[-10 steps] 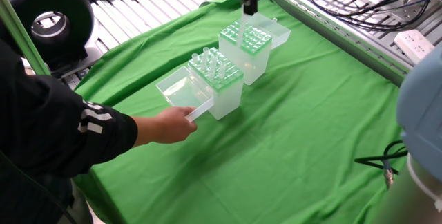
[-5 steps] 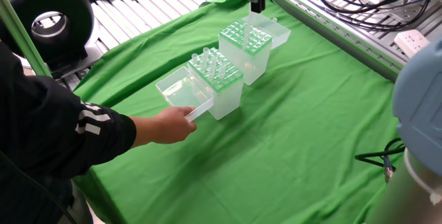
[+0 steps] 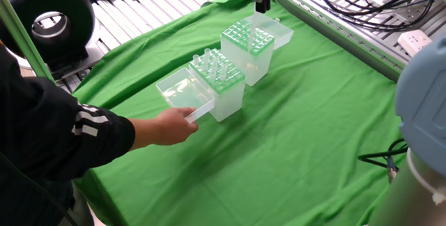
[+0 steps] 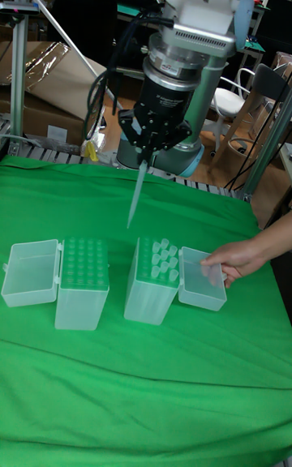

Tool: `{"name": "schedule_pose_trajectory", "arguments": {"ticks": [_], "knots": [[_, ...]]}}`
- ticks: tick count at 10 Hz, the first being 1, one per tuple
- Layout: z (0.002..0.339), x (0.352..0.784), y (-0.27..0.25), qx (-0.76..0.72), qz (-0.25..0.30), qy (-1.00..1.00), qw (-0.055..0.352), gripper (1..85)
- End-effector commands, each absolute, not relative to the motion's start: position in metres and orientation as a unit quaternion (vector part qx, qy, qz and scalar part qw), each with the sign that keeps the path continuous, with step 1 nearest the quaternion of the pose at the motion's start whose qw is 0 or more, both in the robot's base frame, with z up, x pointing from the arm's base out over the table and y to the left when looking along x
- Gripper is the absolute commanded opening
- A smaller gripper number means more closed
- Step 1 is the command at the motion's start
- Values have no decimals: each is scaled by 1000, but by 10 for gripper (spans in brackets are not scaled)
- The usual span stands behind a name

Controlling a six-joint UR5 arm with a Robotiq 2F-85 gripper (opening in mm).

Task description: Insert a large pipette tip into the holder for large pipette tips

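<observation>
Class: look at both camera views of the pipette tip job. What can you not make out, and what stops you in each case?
1. Fixed view: the gripper is cut off by the top edge; only its lower end shows.
2. Fixed view: the large pipette tip is clear and faint; its point cannot be told from the green-topped box behind it.
3. Tall fixed view: the holes in that box are too small to count.
4. Tall fixed view: the person's forearm is cut off at the right edge.

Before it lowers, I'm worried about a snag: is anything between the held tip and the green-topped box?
Nothing visible. The tool holds the large pipette tip above the holder for large pipette tips, whose lid is open. The person's hand rests on the other box.
</observation>
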State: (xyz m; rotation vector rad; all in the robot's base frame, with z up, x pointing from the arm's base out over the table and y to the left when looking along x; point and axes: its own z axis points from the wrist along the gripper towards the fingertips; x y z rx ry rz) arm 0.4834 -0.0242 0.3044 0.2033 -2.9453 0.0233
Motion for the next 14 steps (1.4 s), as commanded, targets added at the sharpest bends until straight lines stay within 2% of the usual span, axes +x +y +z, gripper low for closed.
{"name": "schedule_pose_trajectory", "arguments": {"ticks": [1,5,14], "knots": [[302,494,-55,112,13,-989,92,7],[293,503,-77,129,29,-987,92,7],[279,518,-85,141,25,-987,73,7]]}}
